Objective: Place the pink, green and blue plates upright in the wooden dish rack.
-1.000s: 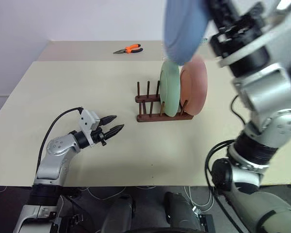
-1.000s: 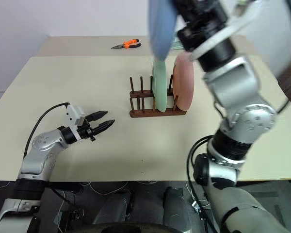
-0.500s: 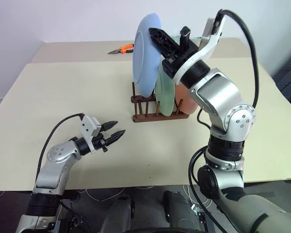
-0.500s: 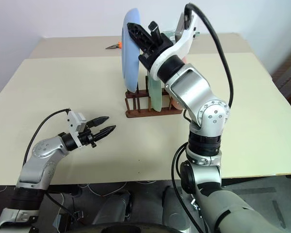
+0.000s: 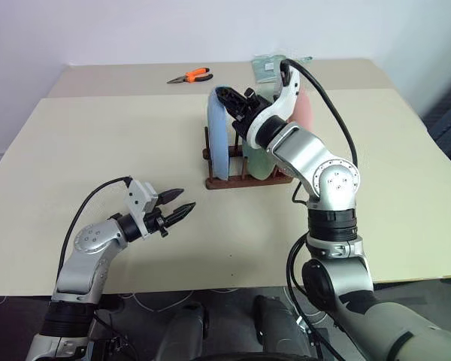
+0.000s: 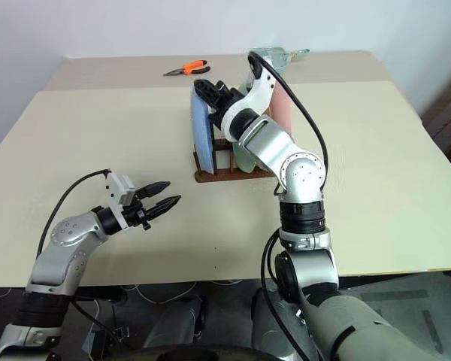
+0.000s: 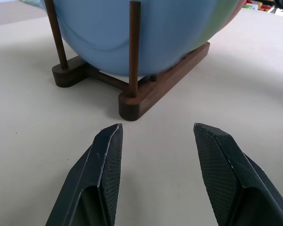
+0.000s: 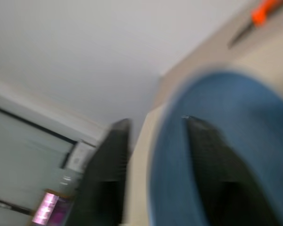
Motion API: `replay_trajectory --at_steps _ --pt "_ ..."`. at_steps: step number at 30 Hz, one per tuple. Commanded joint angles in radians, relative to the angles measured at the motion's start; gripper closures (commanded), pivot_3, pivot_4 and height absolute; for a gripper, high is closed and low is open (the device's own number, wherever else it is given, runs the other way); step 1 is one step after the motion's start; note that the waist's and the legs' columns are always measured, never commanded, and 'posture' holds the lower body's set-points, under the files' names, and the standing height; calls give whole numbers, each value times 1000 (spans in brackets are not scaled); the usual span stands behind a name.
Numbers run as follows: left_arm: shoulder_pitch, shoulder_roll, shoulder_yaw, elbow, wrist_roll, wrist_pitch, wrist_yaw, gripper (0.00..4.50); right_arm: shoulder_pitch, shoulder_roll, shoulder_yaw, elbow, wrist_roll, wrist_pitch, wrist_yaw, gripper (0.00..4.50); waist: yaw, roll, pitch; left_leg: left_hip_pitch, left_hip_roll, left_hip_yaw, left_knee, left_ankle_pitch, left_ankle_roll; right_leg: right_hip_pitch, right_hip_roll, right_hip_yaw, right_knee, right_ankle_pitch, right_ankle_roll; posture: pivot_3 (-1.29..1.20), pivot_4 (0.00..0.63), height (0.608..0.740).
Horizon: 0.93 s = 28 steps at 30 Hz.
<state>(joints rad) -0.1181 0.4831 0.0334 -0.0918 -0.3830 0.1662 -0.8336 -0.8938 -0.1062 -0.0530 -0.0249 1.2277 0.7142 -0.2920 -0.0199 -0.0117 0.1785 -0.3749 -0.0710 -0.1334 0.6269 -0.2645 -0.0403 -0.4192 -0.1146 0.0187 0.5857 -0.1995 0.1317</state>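
The blue plate (image 5: 216, 143) stands upright at the left end of the wooden dish rack (image 5: 244, 180). The green plate (image 5: 257, 162) stands behind it and the pink plate (image 5: 307, 113) at the right end. My right gripper (image 5: 231, 101) sits over the blue plate's top rim. In the right wrist view its fingers (image 8: 108, 174) straddle the blue plate (image 8: 226, 108), open, with a gap beside the rim. My left gripper (image 5: 177, 204) hovers low over the table left of the rack, open and empty. The left wrist view has it (image 7: 155, 155) facing the rack's end (image 7: 132, 106).
Orange-handled pliers (image 5: 195, 75) lie at the table's far side. A clear packet (image 5: 269, 66) sits behind the rack. A seam (image 5: 135, 95) crosses the table behind the rack.
My right arm came down and set the blue plate into the rack's left slots, and its fingers have parted from the rim. The left gripper stayed where it was.
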Motion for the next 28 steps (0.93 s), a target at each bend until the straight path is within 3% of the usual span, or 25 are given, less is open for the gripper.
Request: replay_trajectory --at_steps 1,6,10,14,15,19,28 --pt "6 -5 4 -46 -6 -5 7 2058 -57 -109 48 -176 -145 -11 174 1571 4 0 0 0 0 0 0 0 0 0 0 0 0 0 0 0 150 740" --pt "9 -6 5 -36 -1 -12 9 2058 -28 -375 -78 -387 -167 -25 427 1571 9 -1 0 -1 0 0 1 0 0 2 0 0 -3 0 0 0 150 740" --pt "8 21 55 13 2 -36 11 2058 274 -703 -300 -386 -255 19 609 1571 25 -8 -4 0 0 -3 1 -1 1 7 -2 -4 -7 -3 -1 0 150 740" --pt "1 53 99 67 4 -55 10 2058 652 -860 -390 -294 -483 -78 766 254 30 -7 -3 1 -1 3 2 -1 2 8 -4 -1 -8 -6 1 0 150 740" --pt "-2 57 105 73 3 -53 11 2058 716 -870 -393 -273 -530 -113 793 43 28 -5 -2 1 0 3 2 -1 2 7 -4 -1 -8 -6 1 0 150 740" --pt "7 81 142 108 -8 -39 8 2058 887 -827 -314 -165 -728 -299 854 43 18 -2 -2 2 0 5 2 -1 2 7 -4 1 -7 -5 2 0 150 740" --pt "53 61 145 33 -26 12 47 2058 847 -744 -233 -42 -826 -412 948 43 10 -2 -1 2 0 4 3 -1 2 8 -4 0 -7 -5 2 0 150 740"
